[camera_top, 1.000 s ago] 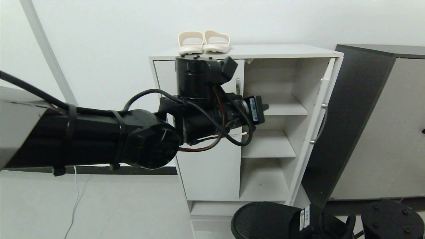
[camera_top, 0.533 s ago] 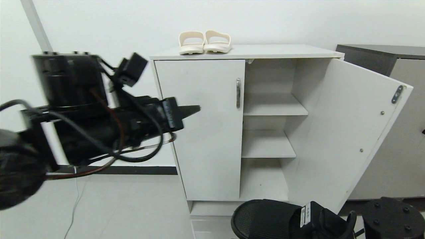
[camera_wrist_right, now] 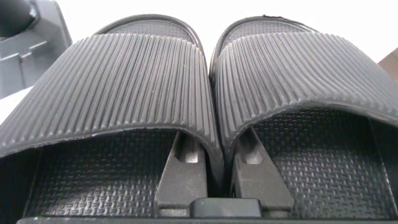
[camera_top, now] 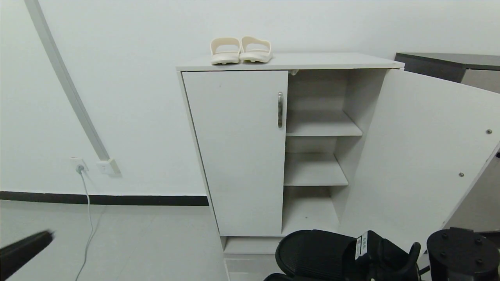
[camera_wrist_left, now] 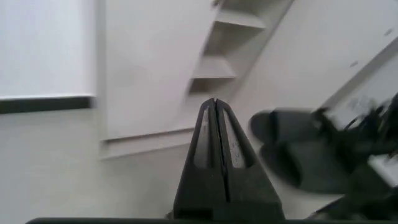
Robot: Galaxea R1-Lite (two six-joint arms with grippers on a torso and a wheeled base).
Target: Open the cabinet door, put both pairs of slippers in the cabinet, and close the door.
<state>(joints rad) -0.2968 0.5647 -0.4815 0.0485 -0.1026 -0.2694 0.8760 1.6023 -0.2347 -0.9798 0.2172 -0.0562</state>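
A white cabinet (camera_top: 234,156) stands against the wall with its left door shut and its right door (camera_top: 414,156) swung wide open, showing bare shelves (camera_top: 316,169). A cream pair of slippers (camera_top: 240,50) sits on the cabinet top. My right gripper (camera_wrist_right: 217,174) is shut on a black pair of slippers (camera_top: 312,255), low in front of the open compartment. Its fingers (camera_wrist_right: 183,168) reach under the straps and pinch the slippers' (camera_wrist_right: 205,93) inner sides together. My left gripper (camera_wrist_left: 215,109) is shut on nothing, low at the left (camera_top: 27,248) over the floor. The black slippers (camera_wrist_left: 292,143) lie beyond it.
A dark grey cabinet (camera_top: 449,62) stands to the right, behind the open door. A wall socket with a hanging cable (camera_top: 80,166) is at the left, above bare floor. The shut door carries a metal handle (camera_top: 280,109).
My left arm has pulled away from the cabinet front, down to the lower left. The right door has swung wider open, now showing its inner face.
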